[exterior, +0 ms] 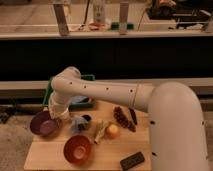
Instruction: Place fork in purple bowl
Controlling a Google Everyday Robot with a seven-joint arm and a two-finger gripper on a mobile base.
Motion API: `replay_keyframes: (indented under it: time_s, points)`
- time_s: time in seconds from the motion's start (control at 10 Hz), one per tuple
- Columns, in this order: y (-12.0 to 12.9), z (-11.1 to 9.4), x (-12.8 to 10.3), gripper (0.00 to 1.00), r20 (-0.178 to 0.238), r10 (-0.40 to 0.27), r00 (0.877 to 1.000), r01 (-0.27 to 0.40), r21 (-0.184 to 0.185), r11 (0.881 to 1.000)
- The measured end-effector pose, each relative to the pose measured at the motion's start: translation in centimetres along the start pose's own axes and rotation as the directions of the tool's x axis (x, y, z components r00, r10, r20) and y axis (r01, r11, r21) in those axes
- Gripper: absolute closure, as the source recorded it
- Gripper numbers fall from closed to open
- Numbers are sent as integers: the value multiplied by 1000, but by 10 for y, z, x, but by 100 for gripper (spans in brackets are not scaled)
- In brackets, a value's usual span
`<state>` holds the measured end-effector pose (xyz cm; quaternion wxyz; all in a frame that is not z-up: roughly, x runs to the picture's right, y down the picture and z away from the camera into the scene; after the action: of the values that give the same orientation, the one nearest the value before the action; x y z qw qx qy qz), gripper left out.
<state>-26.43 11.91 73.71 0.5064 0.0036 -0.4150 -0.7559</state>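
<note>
The purple bowl point(43, 125) stands at the left end of the wooden table point(50, 159), dark outside and lighter inside. My arm bends at an elbow above the table's back left and drops down to the bowl. The gripper point(56, 118) hangs at the bowl's right rim, just over its inside. The fork does not show; it may be hidden by the gripper or the arm.
An orange-red bowl point(77, 149) sits in front. A grey-blue item point(76, 125), a yellowish stick-like item point(99, 132), an orange ball point(112, 131), a dark cluster point(122, 120) and a black block point(132, 160) lie to the right. A green tray point(88, 102) is behind the arm.
</note>
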Motion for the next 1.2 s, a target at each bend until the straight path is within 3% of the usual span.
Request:
replay_keyframes:
  time_s: [0.2, 0.6, 0.9, 1.0, 1.2]
  points:
    - [-16, 16, -6, 96, 31, -60, 998, 60, 2, 998]
    - [-38, 40, -4, 57, 69, -109, 992, 109, 12, 994]
    - [-48, 49, 0, 26, 67, -120, 990, 118, 28, 993]
    - [-49, 50, 3, 21, 59, -112, 992, 110, 33, 993]
    - [-55, 56, 12, 20, 41, -95, 995, 93, 48, 995]
